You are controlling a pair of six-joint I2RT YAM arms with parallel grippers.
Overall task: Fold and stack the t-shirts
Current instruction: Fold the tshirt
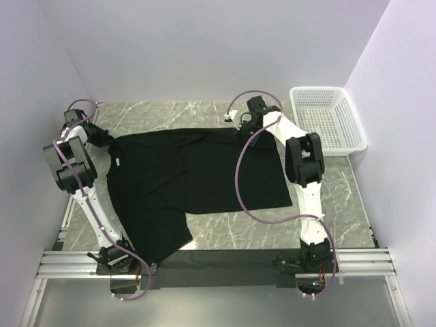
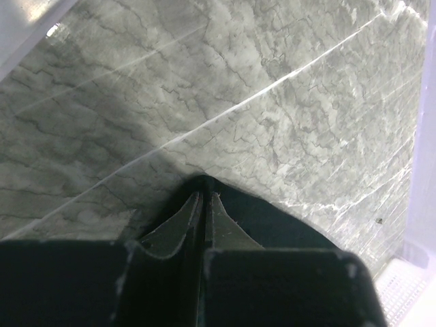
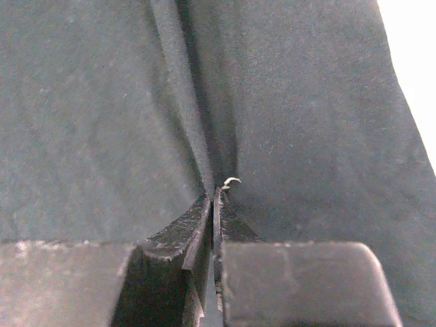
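So here we see one black t-shirt (image 1: 197, 177) lying spread out on the marble table (image 1: 340, 197), taking up most of the middle. It's not fully flat. The part nearer the right arm looks doubled over into a rough rectangle, and a flap trails down toward the left arm's base at the near edge. There's a small white label (image 1: 117, 162) showing on the left part of the cloth.

The left claw (image 1: 103, 141) sits at the far left edge of the shirt. In its wrist view the left claw (image 2: 205, 196) is pinched tight with a bit of black cloth (image 2: 272, 221) right at its tips and bare marble beyond.

The right claw (image 1: 244, 129) is down at the shirt's far right corner. From its own camera the right claw (image 3: 214, 194) is squeezed narrow on a raised pinch of fabric (image 3: 102, 122), and a ridge of cloth runs away from the tips.

A white plastic basket (image 1: 327, 119) sits at the far right corner of the table, apart from the shirt.
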